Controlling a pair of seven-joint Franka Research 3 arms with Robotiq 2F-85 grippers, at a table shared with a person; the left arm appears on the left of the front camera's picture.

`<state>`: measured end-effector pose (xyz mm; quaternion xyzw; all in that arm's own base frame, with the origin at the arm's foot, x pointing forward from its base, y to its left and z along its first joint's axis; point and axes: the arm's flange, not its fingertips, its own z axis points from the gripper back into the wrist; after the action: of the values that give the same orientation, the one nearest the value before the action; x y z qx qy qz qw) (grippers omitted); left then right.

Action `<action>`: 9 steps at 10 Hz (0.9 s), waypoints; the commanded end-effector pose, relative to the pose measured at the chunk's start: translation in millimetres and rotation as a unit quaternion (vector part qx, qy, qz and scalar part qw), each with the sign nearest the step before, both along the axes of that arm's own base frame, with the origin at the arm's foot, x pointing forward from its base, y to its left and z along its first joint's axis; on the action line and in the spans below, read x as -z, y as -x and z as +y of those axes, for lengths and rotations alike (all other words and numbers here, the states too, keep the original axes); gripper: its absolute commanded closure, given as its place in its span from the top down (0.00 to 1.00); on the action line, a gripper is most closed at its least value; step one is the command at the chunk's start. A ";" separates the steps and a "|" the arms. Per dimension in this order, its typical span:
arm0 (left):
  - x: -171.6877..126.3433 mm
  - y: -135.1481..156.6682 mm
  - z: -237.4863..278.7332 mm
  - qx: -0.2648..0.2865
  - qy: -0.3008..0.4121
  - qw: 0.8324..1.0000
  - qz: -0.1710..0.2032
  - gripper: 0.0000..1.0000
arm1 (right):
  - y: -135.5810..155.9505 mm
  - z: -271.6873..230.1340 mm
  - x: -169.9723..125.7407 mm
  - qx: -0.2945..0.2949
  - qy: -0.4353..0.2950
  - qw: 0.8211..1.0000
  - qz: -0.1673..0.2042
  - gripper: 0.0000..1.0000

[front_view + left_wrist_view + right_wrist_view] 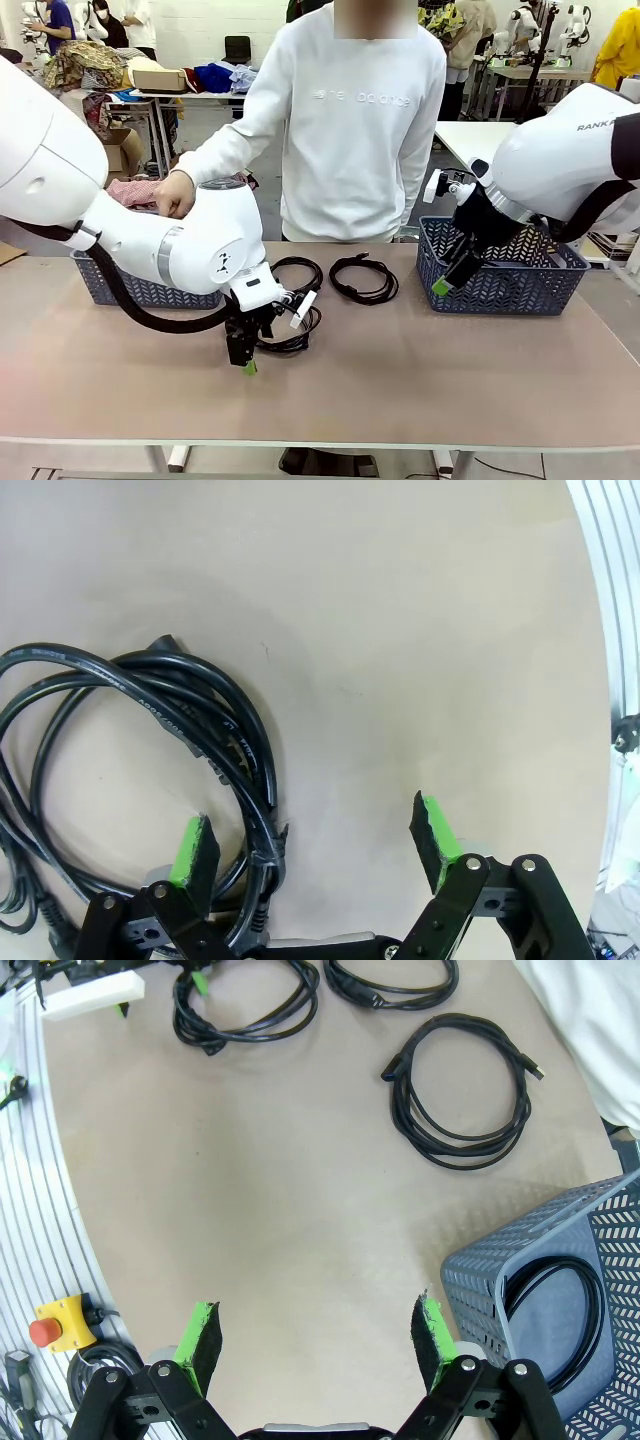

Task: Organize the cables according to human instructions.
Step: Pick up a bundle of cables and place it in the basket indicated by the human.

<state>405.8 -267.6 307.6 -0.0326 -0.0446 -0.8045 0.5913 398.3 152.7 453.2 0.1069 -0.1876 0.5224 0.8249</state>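
Observation:
Three black cable coils lie on the table. One coil (295, 338) (130, 750) (245, 1000) sits beside my left gripper (247, 362) (315, 840). That gripper hangs low over the table and is open, with one green pad (193, 845) at the coil's edge and one side of the coil between the fingers. A second coil (300, 270) (390, 980) lies behind it, and a third (363, 277) (465, 1090) lies mid-table. A fourth coil (555, 1310) rests inside the right basket (500, 285) (480, 1260). My right gripper (440, 286) (316, 1340) is open and empty, next to that basket's left wall.
A second blue-grey basket (140, 292) stands at the far left behind my left arm. The person stands across the table with a hand (176, 195) near that basket. The table's metal edge holds an emergency-stop button (45, 1325). Bare tabletop spreads along the front.

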 end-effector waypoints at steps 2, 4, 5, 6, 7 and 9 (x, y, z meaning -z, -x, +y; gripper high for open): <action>0.4 -0.4 0.7 0.001 -0.007 1.000 0.024 1.00 | -0.1 -0.9 -0.8 0.003 -0.001 1.000 -0.001 1.00; -3.3 -2.5 0.0 -0.012 0.000 0.999 0.030 0.83 | -0.1 -0.9 -0.8 0.003 -0.001 1.000 -0.001 1.00; -5.1 -3.6 -1.0 -0.012 0.005 0.999 0.032 0.82 | -0.1 -0.9 -0.8 0.003 -0.001 1.000 -0.001 1.00; -5.8 -4.5 -2.1 -0.013 0.007 0.999 0.033 0.65 | -0.1 -0.9 -0.8 0.003 -0.001 1.000 -0.001 1.00; -5.4 -4.7 -2.0 -0.014 0.004 0.999 0.030 0.77 | -0.1 -0.9 -0.8 0.003 -0.001 1.000 -0.001 1.00; -5.2 -5.1 -1.5 -0.012 -0.001 1.000 0.027 0.59 | -0.1 -0.9 -0.8 0.003 -0.001 1.000 -0.001 1.00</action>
<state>410.1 -269.0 313.7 -0.0502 -0.0322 -0.7983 0.5993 398.3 152.7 453.2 0.1069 -0.1875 0.5224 0.8249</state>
